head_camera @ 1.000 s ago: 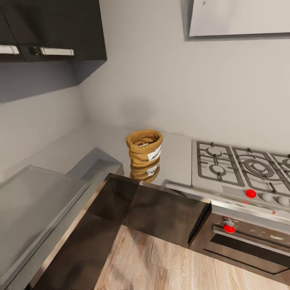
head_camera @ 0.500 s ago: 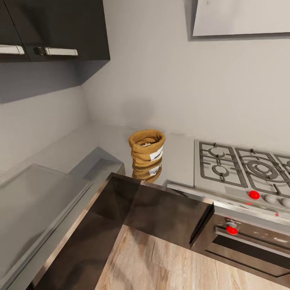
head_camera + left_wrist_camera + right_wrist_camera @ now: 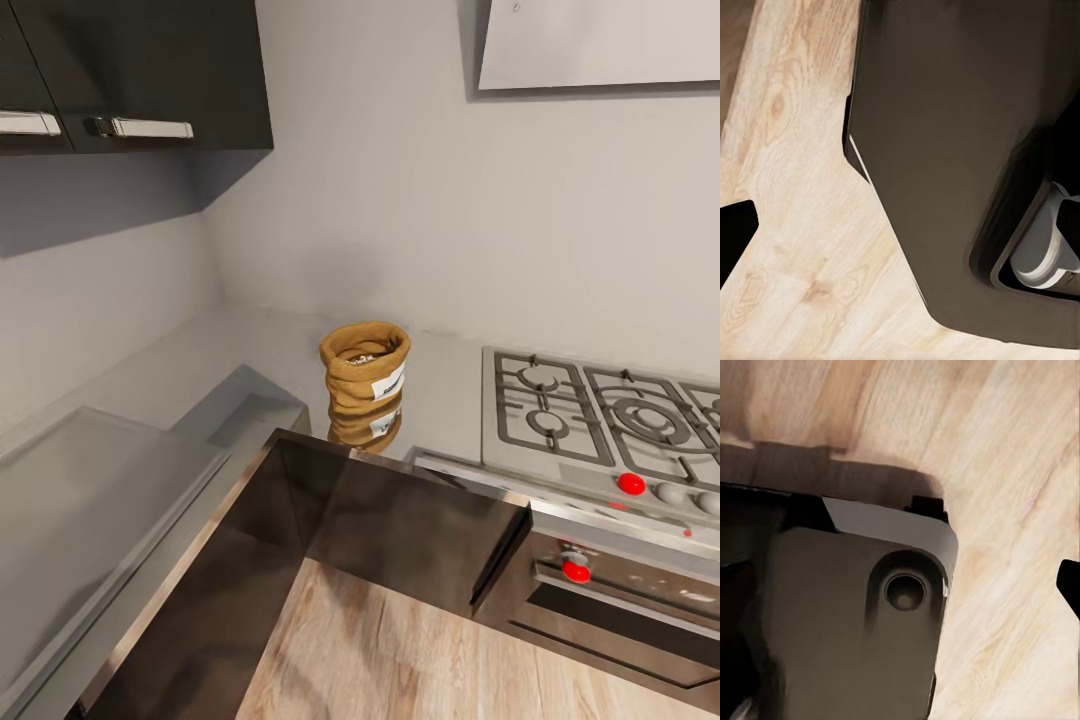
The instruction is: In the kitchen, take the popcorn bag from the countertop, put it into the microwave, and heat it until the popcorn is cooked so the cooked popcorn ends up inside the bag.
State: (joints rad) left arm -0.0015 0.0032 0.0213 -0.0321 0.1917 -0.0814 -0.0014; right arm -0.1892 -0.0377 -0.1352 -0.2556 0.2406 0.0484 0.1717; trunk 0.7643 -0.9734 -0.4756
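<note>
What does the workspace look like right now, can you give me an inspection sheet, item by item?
Surface: grey glossy countertop running into a corner, over dark cabinets.
Job's things: popcorn bag upright on the countertop, open top, white label facing the hob, reflection below it; not yet picked up.
Clutter: nothing seen on the countertop besides the bag.
Grippers: state cannot be told; both wrist views look down at wooden floor and the robot's dark body.
Cables: nothing seen.
Surroundings: gas hob beside the bag, with red knobs; built-in oven below it; dark wall cabinets; pale hood; wooden floor.
</note>
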